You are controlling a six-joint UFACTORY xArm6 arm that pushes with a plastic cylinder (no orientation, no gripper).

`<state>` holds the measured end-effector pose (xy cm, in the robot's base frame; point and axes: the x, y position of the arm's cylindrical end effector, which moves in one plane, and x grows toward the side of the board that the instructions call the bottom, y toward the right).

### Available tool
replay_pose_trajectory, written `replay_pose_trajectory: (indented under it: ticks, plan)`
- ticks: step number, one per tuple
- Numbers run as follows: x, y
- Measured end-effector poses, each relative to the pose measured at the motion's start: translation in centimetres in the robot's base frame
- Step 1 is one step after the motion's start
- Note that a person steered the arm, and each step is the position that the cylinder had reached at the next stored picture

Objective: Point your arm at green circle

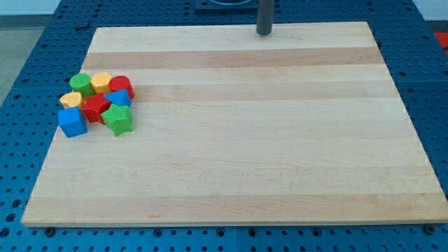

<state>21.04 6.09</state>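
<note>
The green circle [82, 84] sits at the top left of a tight cluster of blocks near the board's left edge. Around it are a yellow hexagon [101, 82], a red circle [121, 86], a yellow heart [71, 99], a red star [95, 108], a small blue block [120, 98], a green star [118, 119] and a blue cube [72, 122]. My tip [264, 32] is at the view's top, right of centre, near the board's far edge, far to the right of the cluster and touching no block.
The wooden board [238, 140] lies on a blue perforated table [28, 56]. All blocks are bunched at the board's left side.
</note>
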Motion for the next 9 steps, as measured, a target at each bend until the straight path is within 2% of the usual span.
replay_pose_trajectory:
  ticks: [4, 5, 8, 9]
  plan:
    - [1.0, -1.3]
    - [2.6, -1.9]
    - [4.4, -11.5]
    - [7.0, -16.0]
